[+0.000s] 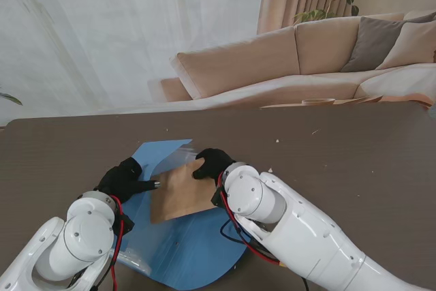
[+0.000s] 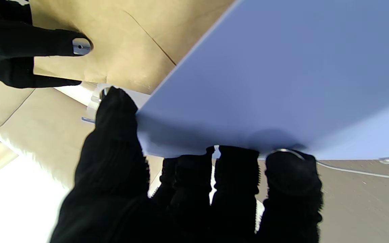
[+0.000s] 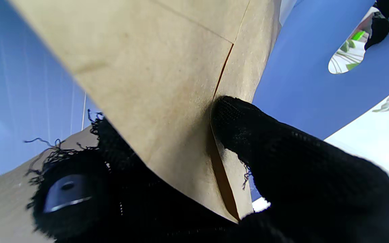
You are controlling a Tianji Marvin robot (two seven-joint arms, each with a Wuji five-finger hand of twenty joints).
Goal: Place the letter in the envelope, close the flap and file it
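Observation:
A brown paper envelope (image 1: 180, 192) lies tilted over an open blue folder (image 1: 177, 250) on the dark table. My right hand (image 1: 212, 163) is shut on the envelope's far right corner. The right wrist view shows the envelope (image 3: 154, 84) pinched between thumb and fingers (image 3: 282, 175), with the blue folder (image 3: 299, 77) behind. My left hand (image 1: 122, 178) is at the folder's left edge. In the left wrist view its thumb and fingers (image 2: 181, 189) clamp a raised blue folder sheet (image 2: 265, 84), with the envelope (image 2: 130, 40) beyond. No letter is visible.
The brown table (image 1: 340, 155) stretches away to the right and far side, with a few small white specks on it. A beige sofa (image 1: 293, 59) stands beyond the far edge. Red and black cables (image 1: 235, 226) hang along my forearms.

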